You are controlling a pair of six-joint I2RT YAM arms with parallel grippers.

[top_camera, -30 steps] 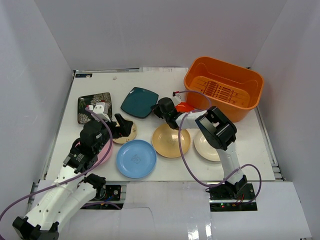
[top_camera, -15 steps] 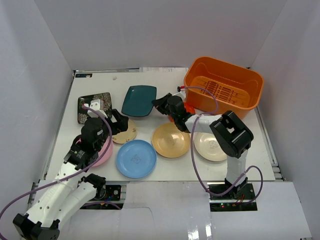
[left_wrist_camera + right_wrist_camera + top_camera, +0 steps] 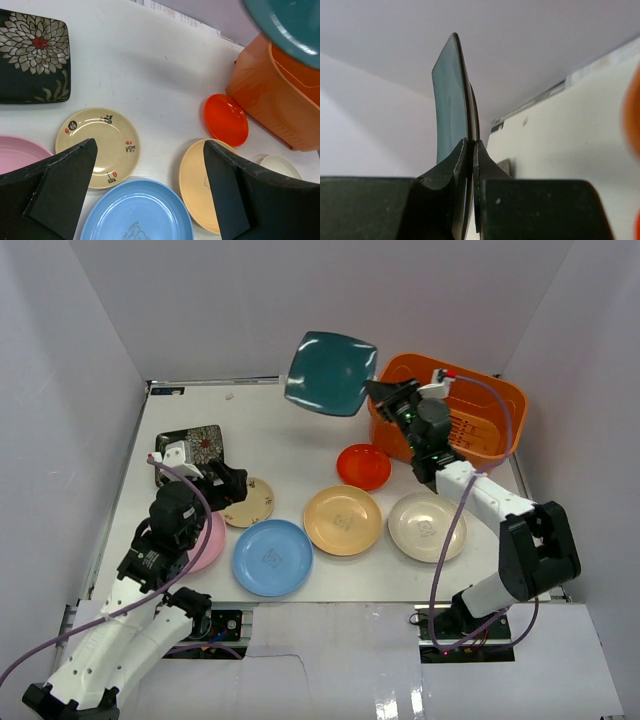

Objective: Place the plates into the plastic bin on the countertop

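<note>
My right gripper [image 3: 378, 392] [image 3: 471, 142] is shut on the edge of the square teal plate [image 3: 330, 373] [image 3: 447, 105] and holds it tilted in the air, just left of the orange plastic bin [image 3: 490, 462] [image 3: 270, 100]. On the white countertop [image 3: 290, 430] lie the red [image 3: 363, 466], yellow-orange [image 3: 342, 520], cream [image 3: 427, 526], blue [image 3: 272, 557], pink [image 3: 205, 545], beige patterned [image 3: 255, 502] and black floral [image 3: 190, 448] plates. My left gripper [image 3: 225, 483] [image 3: 150, 144] is open and empty above the beige and blue plates.
White walls close in the countertop on three sides. The bin stands at the back right corner with nothing seen in it. A purple cable loops along each arm.
My right gripper has lifted the teal plate off the countertop and carried it up and right to the bin's left rim. My left arm has drawn back slightly.
</note>
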